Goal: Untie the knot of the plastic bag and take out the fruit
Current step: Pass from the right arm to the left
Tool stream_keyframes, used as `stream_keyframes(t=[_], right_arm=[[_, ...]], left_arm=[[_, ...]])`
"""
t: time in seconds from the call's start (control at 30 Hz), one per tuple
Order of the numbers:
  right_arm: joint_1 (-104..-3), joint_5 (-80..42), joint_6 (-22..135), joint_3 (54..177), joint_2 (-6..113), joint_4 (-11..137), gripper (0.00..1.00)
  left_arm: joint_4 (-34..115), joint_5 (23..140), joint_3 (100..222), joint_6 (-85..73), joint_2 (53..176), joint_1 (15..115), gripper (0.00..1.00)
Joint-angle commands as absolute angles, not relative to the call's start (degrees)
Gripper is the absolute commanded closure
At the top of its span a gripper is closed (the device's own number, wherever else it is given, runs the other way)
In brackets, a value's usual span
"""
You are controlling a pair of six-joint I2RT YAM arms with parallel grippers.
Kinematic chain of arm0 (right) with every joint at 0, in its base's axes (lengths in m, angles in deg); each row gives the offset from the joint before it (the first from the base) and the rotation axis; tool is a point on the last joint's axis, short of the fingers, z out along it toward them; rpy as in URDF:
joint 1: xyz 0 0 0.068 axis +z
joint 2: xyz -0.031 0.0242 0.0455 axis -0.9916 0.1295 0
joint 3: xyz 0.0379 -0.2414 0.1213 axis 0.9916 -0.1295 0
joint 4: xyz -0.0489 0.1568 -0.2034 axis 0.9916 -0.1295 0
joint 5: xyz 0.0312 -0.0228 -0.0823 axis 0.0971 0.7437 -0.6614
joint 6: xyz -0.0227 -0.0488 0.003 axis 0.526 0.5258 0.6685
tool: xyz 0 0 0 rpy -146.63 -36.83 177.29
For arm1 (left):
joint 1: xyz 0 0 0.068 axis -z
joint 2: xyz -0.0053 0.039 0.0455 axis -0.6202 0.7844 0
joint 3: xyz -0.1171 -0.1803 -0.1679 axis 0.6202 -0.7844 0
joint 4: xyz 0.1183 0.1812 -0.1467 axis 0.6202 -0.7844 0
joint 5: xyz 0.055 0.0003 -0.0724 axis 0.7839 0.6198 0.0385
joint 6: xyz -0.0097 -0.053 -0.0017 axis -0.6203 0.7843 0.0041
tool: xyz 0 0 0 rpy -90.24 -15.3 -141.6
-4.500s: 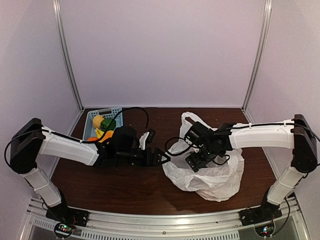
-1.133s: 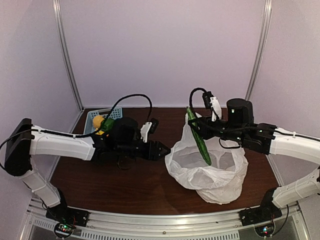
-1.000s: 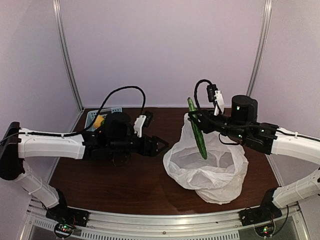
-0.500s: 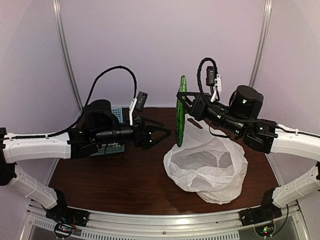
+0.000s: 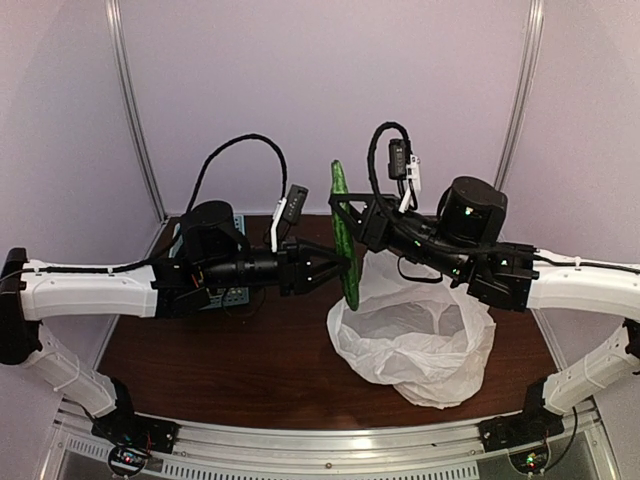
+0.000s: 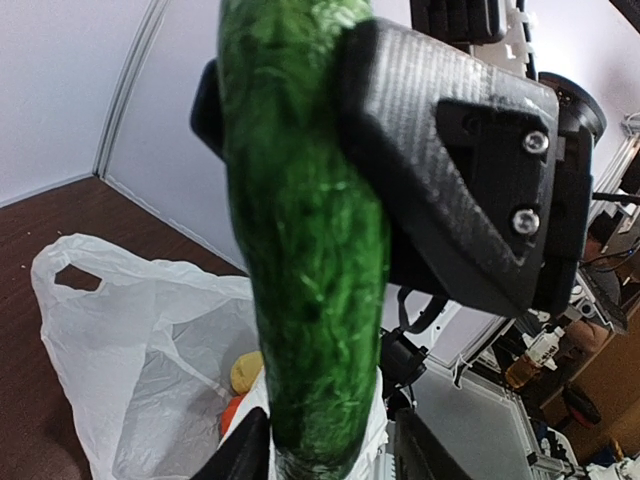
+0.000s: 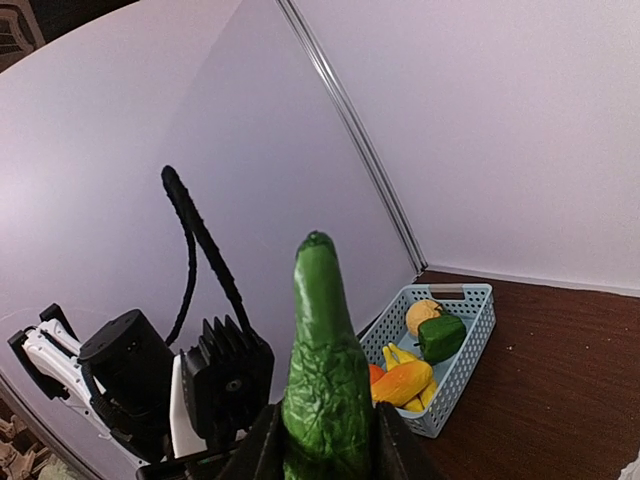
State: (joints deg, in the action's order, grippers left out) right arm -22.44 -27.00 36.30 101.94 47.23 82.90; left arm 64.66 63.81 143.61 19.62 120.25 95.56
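Two grippers meet on one long green fruit (image 5: pixel 346 250), upright in the air above the left rim of the plastic bag (image 5: pixel 420 350). Right gripper (image 5: pixel 345 212) is clamped on its upper half. My left wrist view shows one black finger (image 6: pixel 440 170) pressed flat against the skin. Left gripper (image 5: pixel 345 272) has its jaws either side of the lower end, fairly narrow, tips close to the skin. I cannot tell if it is actually gripping.

The bag sits on the table (image 5: pixel 250 360) under the right arm, mouth gaping, with one handle loop (image 6: pixel 75 275) lying loose. Inside it I see a yellow piece (image 6: pixel 245 372) and an orange piece (image 6: pixel 232 412). Blue basket (image 7: pixel 478 292) is at the far left of the table, behind the left arm. It holds the basket pieces (image 7: pixel 430 340): yellow, green and orange.
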Motion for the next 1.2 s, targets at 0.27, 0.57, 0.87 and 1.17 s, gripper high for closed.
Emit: stream_keyframes(t=[0.27, 0.57, 0.87, 1.17], right_arm=[[-21.8, -25.3, 35.3, 102.7, 46.7, 84.4, 0.70], [-21.6, -25.6, 34.9, 101.8, 46.0, 84.9, 0.70], [-21.6, -28.4, 34.7, 100.3, 45.6, 84.8, 0.70], [-21.7, -33.8, 35.3, 98.3, 42.9, 83.0, 0.24]], left_arm=[[67.0, 66.9, 145.3, 21.2, 121.9, 95.8, 0.52], [67.9, 67.2, 145.9, 21.6, 123.3, 95.8, 0.50], [71.4, 66.4, 145.4, 22.5, 124.0, 95.8, 0.80], [66.4, 70.3, 144.1, 21.4, 121.0, 95.2, 0.85]])
